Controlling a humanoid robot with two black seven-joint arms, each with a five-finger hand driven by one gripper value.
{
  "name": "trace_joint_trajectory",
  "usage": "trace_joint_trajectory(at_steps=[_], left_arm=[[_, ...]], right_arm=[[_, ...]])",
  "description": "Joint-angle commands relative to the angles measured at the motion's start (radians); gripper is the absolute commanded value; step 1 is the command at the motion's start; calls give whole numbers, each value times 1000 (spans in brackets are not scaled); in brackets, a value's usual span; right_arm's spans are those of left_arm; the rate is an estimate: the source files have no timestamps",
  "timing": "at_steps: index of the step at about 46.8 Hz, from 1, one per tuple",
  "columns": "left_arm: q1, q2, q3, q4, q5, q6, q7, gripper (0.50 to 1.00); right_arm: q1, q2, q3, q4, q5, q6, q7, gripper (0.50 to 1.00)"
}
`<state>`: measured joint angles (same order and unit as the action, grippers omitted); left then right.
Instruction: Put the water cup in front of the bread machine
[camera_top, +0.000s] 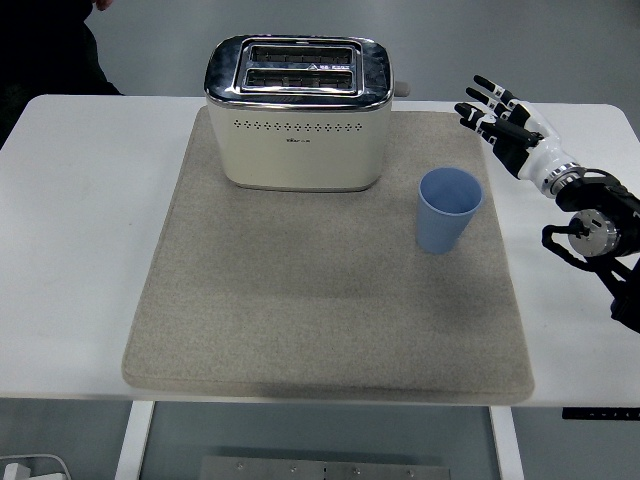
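My right hand (492, 110) hovers spread and empty, right of the upright blue cup (448, 209) on the mat (300, 320); a clumsy sideways approach could tip it before I grip

- Only one view is showing: the head camera is sitting high on the robot's side and is looking forward and down.
- It is taking in the whole white table (80, 230), with the near edge lying at the bottom.
- It is standing at middle distance; the grey mat (300, 320) is filling the centre.
- The floor is showing below and beyond the table.
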<state>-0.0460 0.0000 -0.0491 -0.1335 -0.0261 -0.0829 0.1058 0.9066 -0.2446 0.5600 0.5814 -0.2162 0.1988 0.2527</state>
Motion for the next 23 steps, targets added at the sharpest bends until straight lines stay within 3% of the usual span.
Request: trace_joint_trajectory(at_steps=[1,15,23], left_arm=[[0,0,0,0,0,0,0,1000],[0,0,-5,5,-6,0,-6,1000],[0,0,-6,9,-6,2,-6,1000]], right_arm=[[0,-1,0,0,0,2,0,926],[-2,-12,0,0,0,18,0,926],[-6,-39,0,0,0,71,2,924]])
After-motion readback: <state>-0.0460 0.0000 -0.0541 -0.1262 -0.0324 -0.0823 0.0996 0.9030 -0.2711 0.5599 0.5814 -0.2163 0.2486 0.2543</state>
